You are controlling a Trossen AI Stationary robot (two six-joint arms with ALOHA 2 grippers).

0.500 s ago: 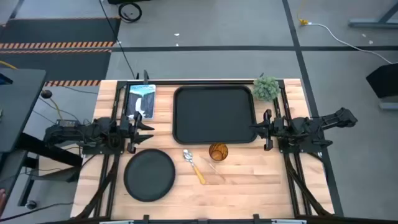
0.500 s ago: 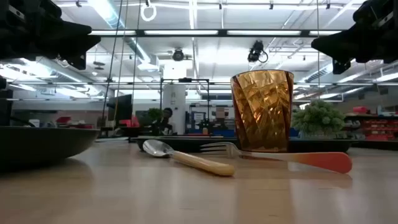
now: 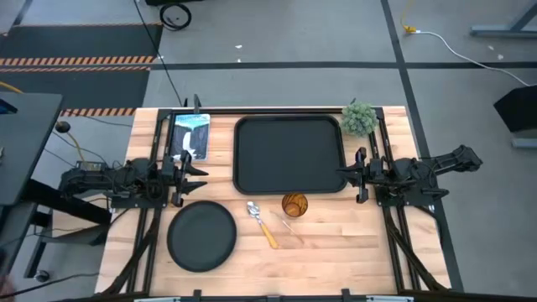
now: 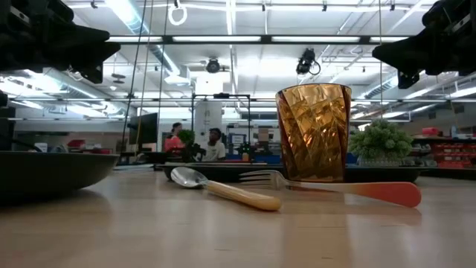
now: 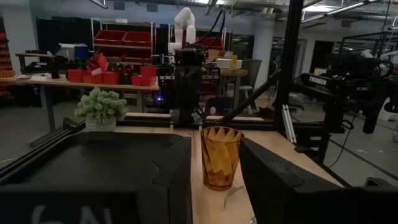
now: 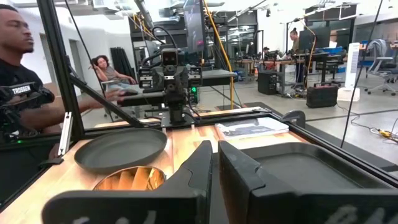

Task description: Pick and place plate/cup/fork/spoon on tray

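behind your pale wooden table [image 3: 336, 252] lies grey concrete floor [image 3: 294, 33], bright ceiling strip lights [image 4: 230, 39], and red storage bins [image 5: 118, 37].

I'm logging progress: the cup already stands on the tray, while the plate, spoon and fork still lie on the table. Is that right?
Not quite. The cup is not on the tray; the high view shows it standing on the table just in front of the tray's near edge. The rest holds: the plate, spoon and fork lie on the table.

Plate [image 4: 44, 170] cut by left edge
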